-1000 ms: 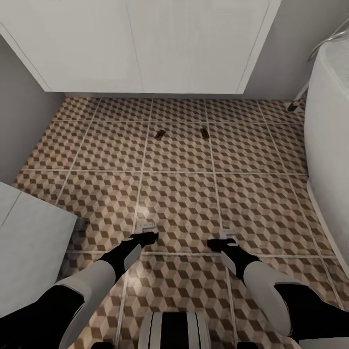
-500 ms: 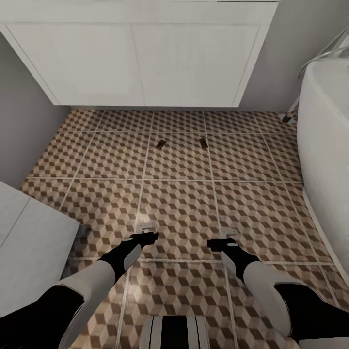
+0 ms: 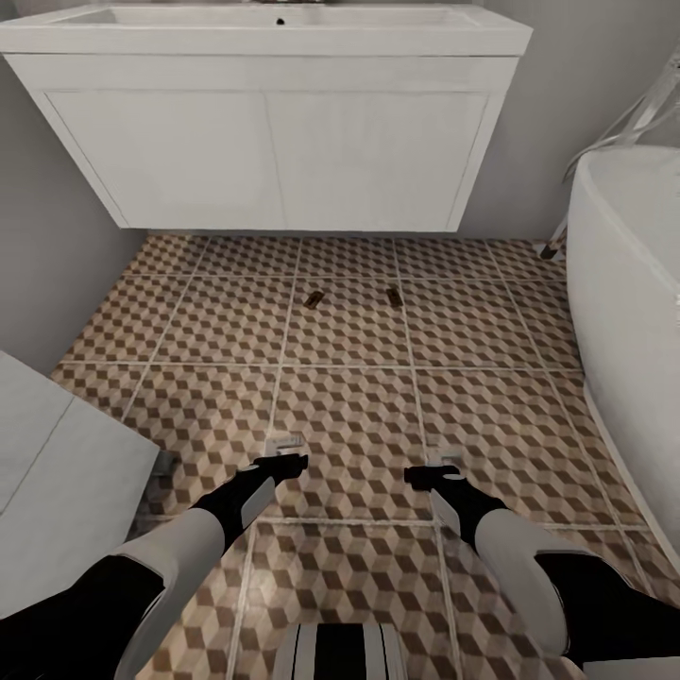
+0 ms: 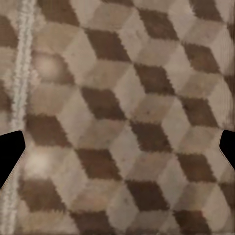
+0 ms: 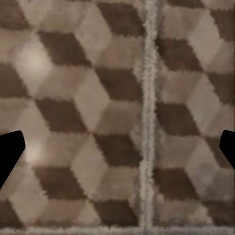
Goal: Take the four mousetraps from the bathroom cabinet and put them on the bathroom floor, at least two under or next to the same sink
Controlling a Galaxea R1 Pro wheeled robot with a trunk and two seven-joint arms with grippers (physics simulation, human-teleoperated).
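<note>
Two mousetraps lie on the bathroom floor (image 3: pixel 349 416) at 12 o'clock from both grippers, well apart from them, near the sink (image 3: pixel 274 123). The left mousetrap (image 3: pixel 314 299) points toward 1 o'clock, the right mousetrap (image 3: pixel 393 296) toward 11. The left gripper (image 3: pixel 288 462) and right gripper (image 3: pixel 423 475) are wide apart and hold nothing; each is about equally near its own trap.

No readable text, labels, brands, numbers or signs anywhere.

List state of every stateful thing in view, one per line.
left mousetrap: flat on the bathroom floor, in front of the sink
right mousetrap: flat on the floor, same row
vanity doors: closed
left end effector: open, empty
right end effector: open, empty
</note>
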